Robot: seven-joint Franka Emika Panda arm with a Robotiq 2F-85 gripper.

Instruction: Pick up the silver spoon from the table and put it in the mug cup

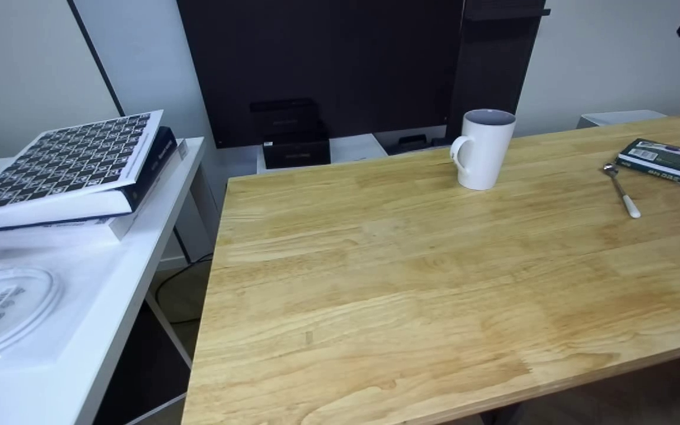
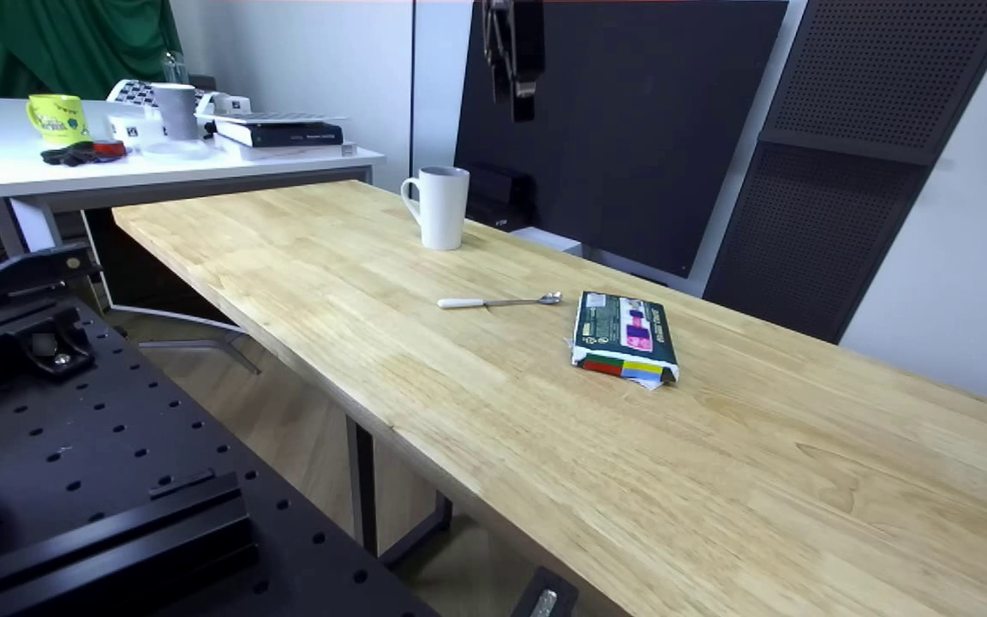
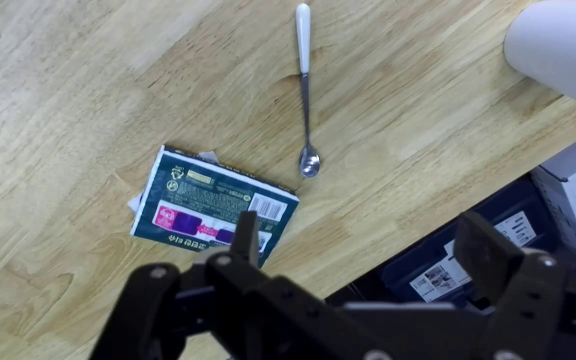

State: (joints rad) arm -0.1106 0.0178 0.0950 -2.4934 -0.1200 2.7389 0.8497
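Silver, slender, white-handled spoon (image 3: 305, 97) lies up-left of our black, spread-fingered hand (image 3: 359, 235) in wrist view, long axis roughly square to closure.

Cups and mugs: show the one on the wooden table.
The white mug cup, the only one on the wooden table; the yellow-green mug and grey cup are on the white table.

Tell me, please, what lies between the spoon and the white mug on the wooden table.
Only bare table lies between the silver spoon and the mug cup, as all three views show.
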